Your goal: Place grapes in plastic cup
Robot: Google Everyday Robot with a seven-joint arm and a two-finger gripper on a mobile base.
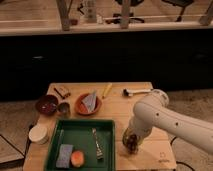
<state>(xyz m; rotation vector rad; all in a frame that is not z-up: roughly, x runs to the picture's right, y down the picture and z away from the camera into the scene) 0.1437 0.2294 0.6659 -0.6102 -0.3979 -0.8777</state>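
Gripper: your gripper point(132, 140) is low over the front right of the tabletop point(117, 107), at the end of the white arm point(155, 117) that reaches in from the right. The arm covers most of it, so you cannot tell whether it is gripping or loose.
Grapes: you see the grapes point(132, 145) as a dark red-purple cluster right at the gripper, against the plastic cup point(126, 135).
Grapes' axis: the cluster looks taller than it is wide, long axis roughly up and down. You cannot tell which way the stem points.
Plastic cup: pale and translucent, just beside the right edge of the green tray point(80, 131). It seems upright.
Tray contents: an orange fruit point(77, 158), a sponge point(64, 155), a fork point(96, 143).
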